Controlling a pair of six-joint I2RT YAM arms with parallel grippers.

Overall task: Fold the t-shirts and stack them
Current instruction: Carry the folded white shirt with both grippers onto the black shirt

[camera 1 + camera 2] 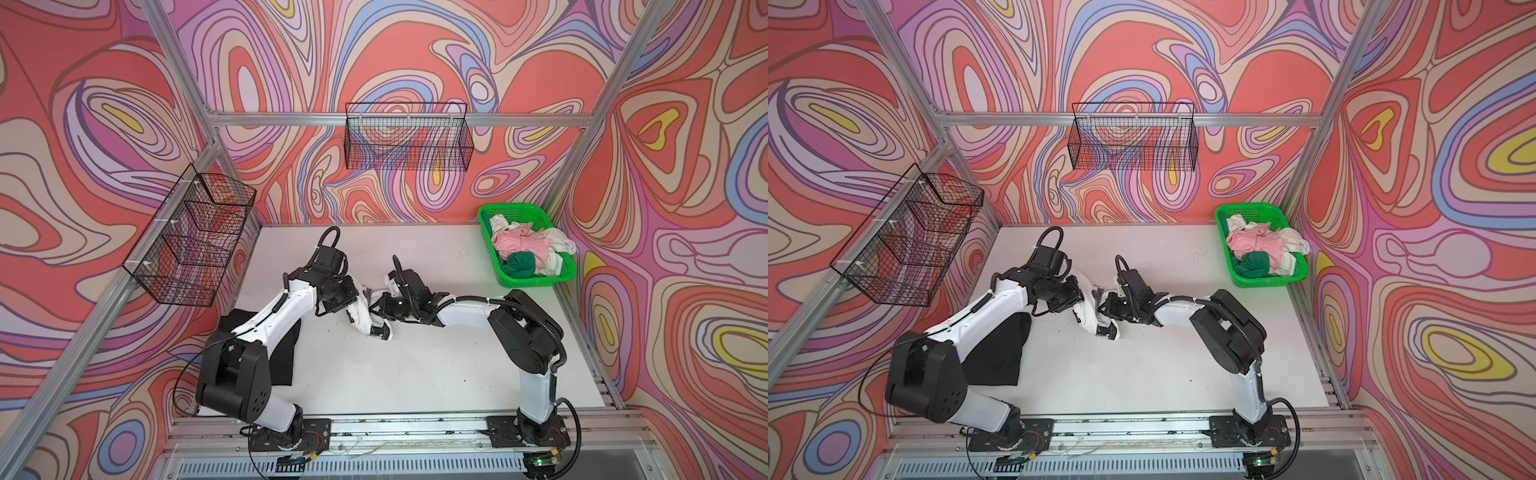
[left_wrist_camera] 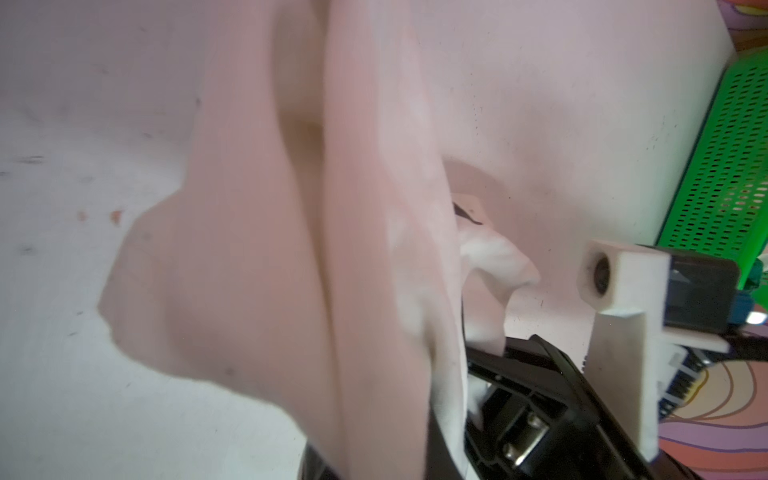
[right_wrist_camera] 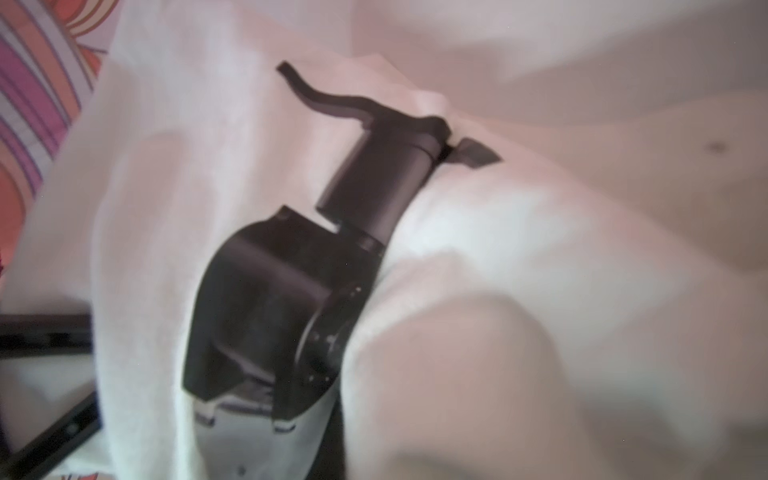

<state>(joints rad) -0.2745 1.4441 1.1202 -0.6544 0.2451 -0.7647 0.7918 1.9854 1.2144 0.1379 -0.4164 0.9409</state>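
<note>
- Black t-shirt (image 1: pixel 286 353) lies flat on the desk (image 1: pixel 415 365), partly under the left arm (image 1: pixel 282 309).
- Left claw (image 1: pixel 356 301) and right claw (image 1: pixel 376 308), mid-desk, are both clamped on the bunched off-white t-shirt (image 1: pixel 365 320).
- Green basket (image 1: pixel 528 280), in the far right corner, holds crumpled t-shirts (image 1: pixel 515 247).

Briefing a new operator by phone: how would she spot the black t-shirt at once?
Find the white table, then the left arm at its near-left corner. The black t-shirt lies flat partly beneath that arm. It is the only black cloth: the off-white t-shirt is bunched mid-table, the rest sit in the green basket.
</note>
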